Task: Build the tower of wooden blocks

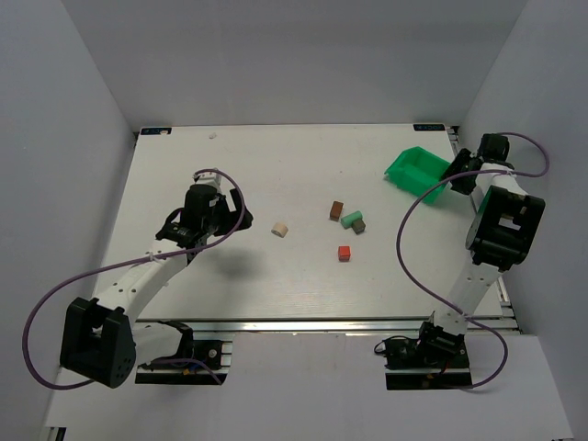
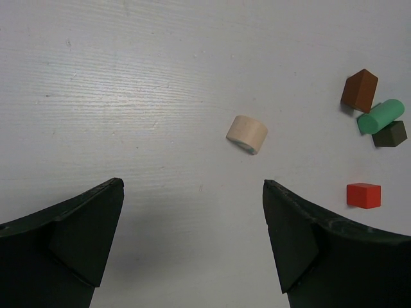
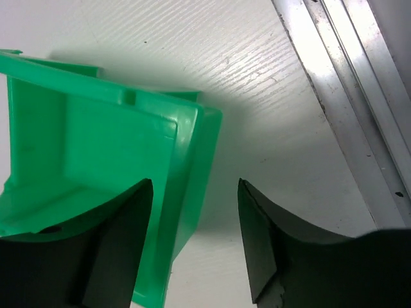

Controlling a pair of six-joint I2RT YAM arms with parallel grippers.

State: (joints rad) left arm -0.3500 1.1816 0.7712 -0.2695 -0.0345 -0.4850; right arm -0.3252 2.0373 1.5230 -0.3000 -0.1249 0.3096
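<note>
Well, no wood block tower yet: blocks [image 1: 349, 220] lie loose on the surface [image 1: 230, 285] mid-frame, the left fingers [image 2: 83, 237] wide open and empty short of the rounded cream block [image 2: 247, 133], which could roll if one tip clips it. The right fingers [image 3: 276, 256], open too, straddle the green bin [image 3: 96, 160] wall and might drag it.

Bright, even, diffuse light from above washes the white table [image 1: 276, 294], leaving only soft shadows beneath the left arm [image 1: 147, 271] and beside the green bin [image 3: 96, 147], while the wrist views stay sharp, their near dark fingers [image 2: 70, 237] underexposed.
</note>
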